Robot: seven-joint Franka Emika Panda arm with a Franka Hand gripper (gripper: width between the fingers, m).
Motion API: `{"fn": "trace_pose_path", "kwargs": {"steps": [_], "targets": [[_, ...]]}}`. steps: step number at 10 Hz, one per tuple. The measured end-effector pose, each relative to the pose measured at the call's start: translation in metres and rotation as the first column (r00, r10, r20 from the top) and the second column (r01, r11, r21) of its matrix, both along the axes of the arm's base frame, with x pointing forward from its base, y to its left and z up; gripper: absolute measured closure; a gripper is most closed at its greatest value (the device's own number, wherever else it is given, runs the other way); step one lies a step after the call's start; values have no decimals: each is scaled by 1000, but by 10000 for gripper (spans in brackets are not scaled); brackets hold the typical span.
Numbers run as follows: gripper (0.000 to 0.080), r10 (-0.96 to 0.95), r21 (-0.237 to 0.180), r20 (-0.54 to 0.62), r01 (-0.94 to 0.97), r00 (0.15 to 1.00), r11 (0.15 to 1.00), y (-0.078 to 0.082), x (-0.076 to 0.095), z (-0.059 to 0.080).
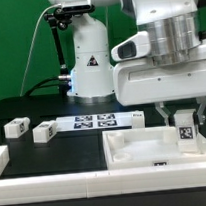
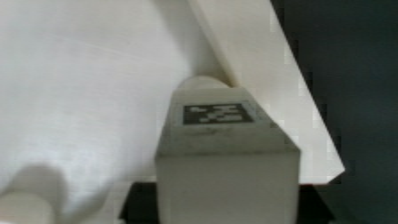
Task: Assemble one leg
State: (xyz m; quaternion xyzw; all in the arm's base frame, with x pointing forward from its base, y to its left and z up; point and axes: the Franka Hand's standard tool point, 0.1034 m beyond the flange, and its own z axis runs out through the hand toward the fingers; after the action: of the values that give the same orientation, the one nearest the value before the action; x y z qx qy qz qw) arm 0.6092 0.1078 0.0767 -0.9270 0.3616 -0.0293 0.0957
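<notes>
My gripper (image 1: 184, 118) is shut on a leg (image 1: 186, 132), a small white block with a black-and-white tag, and holds it upright at the near right corner of the wide white square piece (image 1: 145, 148). In the wrist view the leg (image 2: 222, 150) fills the middle between the dark fingers (image 2: 148, 200), its end against the square piece's raised rim (image 2: 249, 60). I cannot tell whether the leg sits in the corner socket. Two more legs lie on the black table at the exterior view's left, one (image 1: 16, 125) farther left and one (image 1: 41, 134) beside it.
The marker board (image 1: 92, 120) lies on the table behind the square piece. A white bar (image 1: 57, 182) runs along the front edge, with a white block (image 1: 0, 157) at the far left. The robot's base (image 1: 88, 62) stands at the back.
</notes>
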Motion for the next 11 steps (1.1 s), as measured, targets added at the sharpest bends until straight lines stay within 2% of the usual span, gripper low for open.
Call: {"fn": "trace_pose_path", "kwargs": {"steps": [2,3,5,6,7,8,9,11], "targets": [[509,-231,33,-13,231,973,972,-1,-1,0],[509,-287,39,-28,288,957,957,-2,-1,0],[509,-219,33,-34,220,975,975,-2,0,0],[438,-211,32,-33,212,977,977,-2,0,0],[303,-170,28,-25,170,985,985,-2,0,0],[303,-131,23,-30,132,991,991,0,-1,1],[188,-29,5,-28,29,999,1000,4,1,4],[158,195,-49,-20,-196,981,979,13,1,6]]}}
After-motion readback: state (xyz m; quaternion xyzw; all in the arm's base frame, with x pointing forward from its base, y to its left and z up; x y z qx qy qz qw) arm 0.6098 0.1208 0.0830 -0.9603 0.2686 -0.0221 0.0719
